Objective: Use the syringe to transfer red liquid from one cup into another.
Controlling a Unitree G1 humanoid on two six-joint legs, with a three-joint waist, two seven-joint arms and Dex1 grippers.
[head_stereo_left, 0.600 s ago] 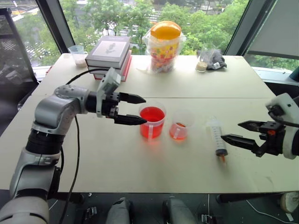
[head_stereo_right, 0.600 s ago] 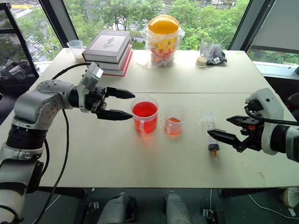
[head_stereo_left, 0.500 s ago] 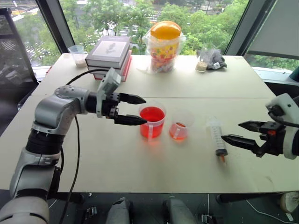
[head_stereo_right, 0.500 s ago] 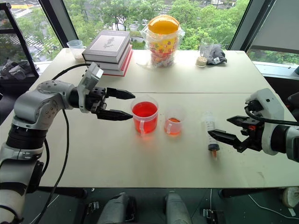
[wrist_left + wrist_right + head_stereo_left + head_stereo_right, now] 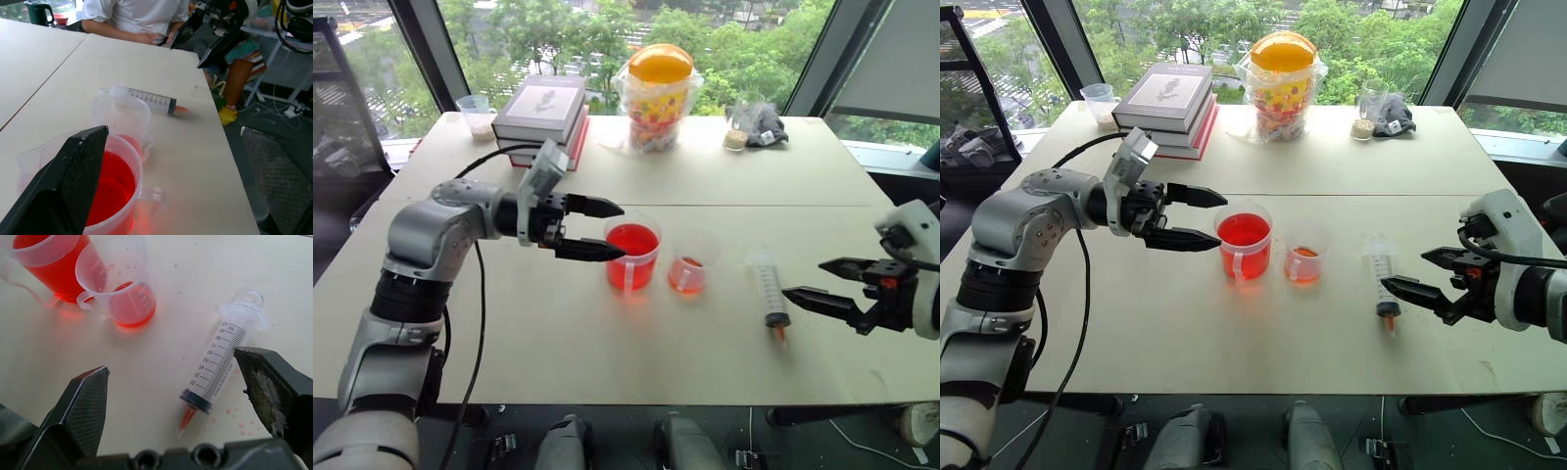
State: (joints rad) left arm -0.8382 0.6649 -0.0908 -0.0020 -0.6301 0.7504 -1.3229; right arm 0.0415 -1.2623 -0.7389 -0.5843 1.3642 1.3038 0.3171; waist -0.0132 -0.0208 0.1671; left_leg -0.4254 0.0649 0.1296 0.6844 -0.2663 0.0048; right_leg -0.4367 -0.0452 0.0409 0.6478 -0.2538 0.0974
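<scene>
Although the smaller cup already holds a shallow layer of red liquid, the larger cup remains nearly full, so I judge most of the transfer outstanding. With its plunger pushed in, the syringe lies flat on the table, unheld, tip toward me, just right of the smaller cup. My right gripper hovers beside the syringe, fingers spread wide and empty. My left gripper, equally wide and empty, hovers by the larger cup's left side.

Pale surface before dark-framed windows; green trees outside, daylight; books, yellow-lidded jar at back.
</scene>
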